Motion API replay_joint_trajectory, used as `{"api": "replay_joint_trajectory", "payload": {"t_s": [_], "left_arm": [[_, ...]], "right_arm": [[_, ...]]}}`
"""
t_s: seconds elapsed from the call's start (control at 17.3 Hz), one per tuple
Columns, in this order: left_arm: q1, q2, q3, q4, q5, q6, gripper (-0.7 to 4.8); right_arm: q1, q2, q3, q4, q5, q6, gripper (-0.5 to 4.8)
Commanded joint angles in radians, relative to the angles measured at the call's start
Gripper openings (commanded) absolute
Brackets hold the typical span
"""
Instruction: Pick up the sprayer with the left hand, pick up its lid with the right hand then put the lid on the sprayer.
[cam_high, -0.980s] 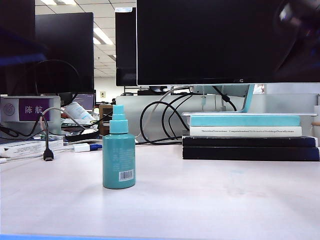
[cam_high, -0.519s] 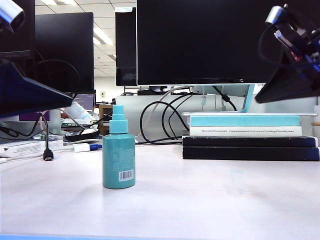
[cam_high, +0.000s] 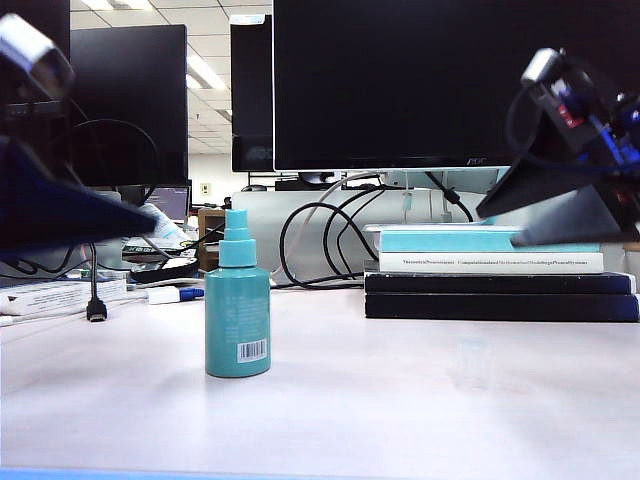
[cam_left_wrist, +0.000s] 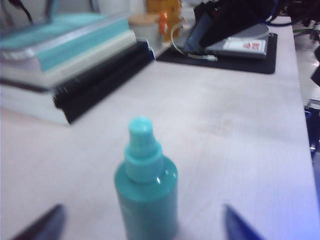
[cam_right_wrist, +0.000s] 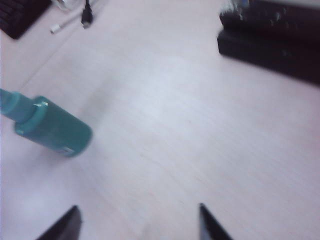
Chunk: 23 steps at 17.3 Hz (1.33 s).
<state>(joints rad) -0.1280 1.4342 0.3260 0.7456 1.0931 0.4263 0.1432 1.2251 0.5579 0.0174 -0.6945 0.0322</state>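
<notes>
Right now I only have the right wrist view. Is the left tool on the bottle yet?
Observer: No. In the left wrist view the left tool is open, and the bottle stands just ahead of its jaws, untouched.
Operator: Where's my right tool?
Observer: In the exterior view the right tool hangs open, off the table, right of the bottle.
Operator: Cap?
Observer: Only a faint clear shape on the table, right of the bottle. Can't confirm.

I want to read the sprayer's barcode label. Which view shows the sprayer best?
The exterior view: the sprayer stands upright, whole and sharp, with its label facing the camera. The left wrist view shows its nozzle and shoulders from above, blurred, its base cut off. The right wrist view shows it blurred at the frame's edge.
</notes>
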Motion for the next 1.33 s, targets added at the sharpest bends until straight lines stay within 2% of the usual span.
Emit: {"api": "replay_joint_trajectory", "payload": {"t_s": [0.06, 0.46, 0.63, 0.75, 1.04, 1.15, 1.21, 1.33], "left_arm": [[-0.013, 0.053, 0.026, 0.012, 0.007, -0.02, 4.69], [-0.141, 0.226, 0.154, 0.009, -0.029, -0.047, 4.71], [-0.15, 0.302, 0.207, 0.008, -0.086, -0.081, 4.71], [-0.15, 0.332, 0.23, 0.005, -0.076, -0.102, 4.7], [-0.16, 0.355, 0.258, -0.02, -0.031, -0.112, 4.12], [-0.16, 0.355, 0.258, -0.043, -0.031, -0.11, 2.81], [-0.16, 0.355, 0.258, -0.055, -0.03, -0.097, 2.63], [-0.161, 0.355, 0.258, -0.064, -0.031, -0.088, 2.63]], "right_arm": [[0.005, 0.016, 0.005, -0.023, 0.131, -0.019, 2.98], [0.055, 0.016, 0.005, -0.051, 0.139, -0.018, 2.97], [0.059, 0.016, 0.004, -0.078, 0.136, -0.021, 2.97], [0.059, 0.016, 0.005, -0.101, 0.135, -0.038, 2.97], [0.059, 0.016, 0.004, -0.159, 0.13, -0.06, 2.96], [0.064, 0.017, 0.004, -0.159, 0.108, -0.06, 2.96], [0.075, 0.018, 0.004, -0.158, 0.116, -0.06, 2.96], [0.11, 0.035, 0.005, -0.141, 0.116, -0.063, 2.95]]}}
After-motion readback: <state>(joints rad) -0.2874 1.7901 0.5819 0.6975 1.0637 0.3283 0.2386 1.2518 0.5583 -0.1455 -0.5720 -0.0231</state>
